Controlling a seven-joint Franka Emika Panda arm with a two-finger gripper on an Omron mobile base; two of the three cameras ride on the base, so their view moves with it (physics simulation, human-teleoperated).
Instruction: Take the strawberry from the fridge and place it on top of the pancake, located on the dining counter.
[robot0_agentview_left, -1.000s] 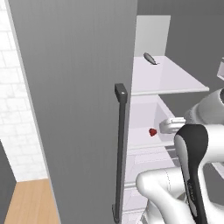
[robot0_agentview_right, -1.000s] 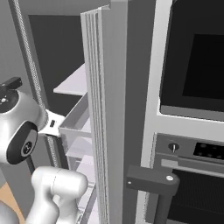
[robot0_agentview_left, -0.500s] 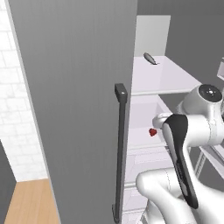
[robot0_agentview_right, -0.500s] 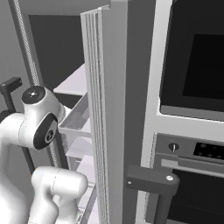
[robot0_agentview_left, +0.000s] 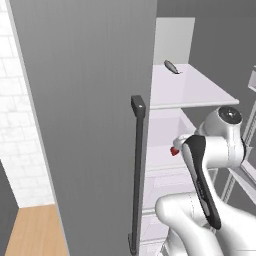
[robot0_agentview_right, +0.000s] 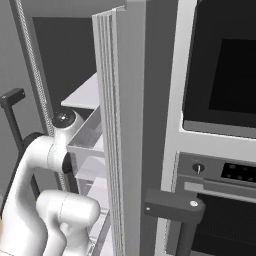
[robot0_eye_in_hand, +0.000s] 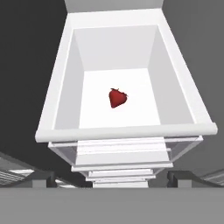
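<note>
The strawberry (robot0_eye_in_hand: 117, 98), a tiny bright red berry, lies on the floor of a white drawer (robot0_eye_in_hand: 52, 113) in the open fridge (robot0_agentview_left: 90, 100). In the hand view my gripper (robot0_eye_in_hand: 113, 178) hovers above and in front of the drawer's near rim, open, with nothing between its dark fingertips (robot0_eye_in_hand: 43, 177). From the left base view most of the strawberry (robot0_agentview_left: 174, 151) shows beside my white arm (robot0_agentview_left: 210, 150). The pancake and the dining counter are out of view.
The grey fridge door (robot0_agentview_left: 75, 125) with its dark bar handle (robot0_agentview_left: 137, 170) stands open on the left. A white shelf (robot0_agentview_left: 190, 90) above the drawer carries a small grey object (robot0_agentview_left: 171, 66). A black-fronted oven (robot0_agentview_right: 220, 90) stands to the right of the fridge door's edge (robot0_agentview_right: 120, 125).
My arm has swung up and forward into the fridge, and now stands in front of the drawer and covers part of the strawberry. The jaws stayed open.
</note>
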